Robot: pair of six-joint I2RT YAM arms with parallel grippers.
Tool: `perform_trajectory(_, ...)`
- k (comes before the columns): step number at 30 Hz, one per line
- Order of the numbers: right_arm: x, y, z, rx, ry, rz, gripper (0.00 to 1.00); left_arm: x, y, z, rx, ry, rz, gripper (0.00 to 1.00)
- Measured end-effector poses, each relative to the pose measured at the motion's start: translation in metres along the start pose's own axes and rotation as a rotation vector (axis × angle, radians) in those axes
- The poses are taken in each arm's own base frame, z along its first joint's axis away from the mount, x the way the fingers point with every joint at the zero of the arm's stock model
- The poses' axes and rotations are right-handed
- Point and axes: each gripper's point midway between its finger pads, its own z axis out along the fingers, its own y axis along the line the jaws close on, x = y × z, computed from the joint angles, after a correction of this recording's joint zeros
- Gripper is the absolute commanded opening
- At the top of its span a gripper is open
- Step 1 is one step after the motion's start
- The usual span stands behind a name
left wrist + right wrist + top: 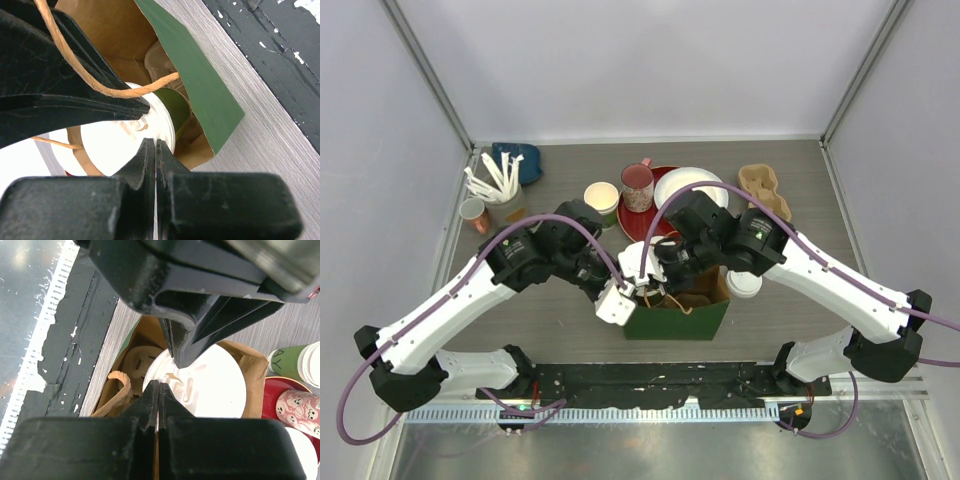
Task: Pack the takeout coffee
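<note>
A green paper bag stands open at the table's near middle. Inside it sits a takeout coffee, a green cup under a white lid. A second lidded cup stands just right of the bag. A lidless green cup stands farther back. My left gripper is shut at the white lid of the cup in the bag. My right gripper is also shut at the lid, a brown strip between its fingers. The twine handle lies over the right gripper's finger.
A pink speckled mug stands on a red plate behind the bag, with a white bowl beside it. A cardboard cup carrier lies back right. A holder of white stirrers and a small copper cup stand back left.
</note>
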Motion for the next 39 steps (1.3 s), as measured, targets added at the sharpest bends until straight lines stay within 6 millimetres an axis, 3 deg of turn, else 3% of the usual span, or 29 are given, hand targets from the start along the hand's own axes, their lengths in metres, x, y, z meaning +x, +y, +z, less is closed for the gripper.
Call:
perform_trajectory(8, 0.003, -0.001, 0.002, 0.016, 0.011, 0.018, 0.01, 0.003, -0.004, 0.002, -0.007, -0.008, 0.005, 0.0)
perform_trajectory(11, 0.006, -0.001, 0.005, 0.033, 0.017, 0.026, 0.01, 0.006, -0.005, 0.005, -0.019, -0.009, 0.011, 0.04)
perform_trajectory(19, 0.024, -0.008, 0.018, 0.102, 0.049, 0.106, 0.01, 0.015, 0.0, 0.007, -0.063, 0.029, 0.014, 0.31)
perform_trajectory(24, 0.02, -0.016, 0.018, 0.151, 0.024, 0.127, 0.01, 0.015, 0.005, 0.005, -0.096, 0.034, -0.008, 0.33)
perform_trajectory(29, 0.018, -0.018, 0.02, 0.18, -0.007, 0.149, 0.01, 0.014, 0.007, 0.003, -0.112, 0.035, -0.054, 0.46)
perform_trajectory(39, 0.008, -0.019, 0.009, 0.225, -0.065, 0.179, 0.01, 0.012, 0.018, -0.015, -0.218, 0.069, -0.139, 0.57)
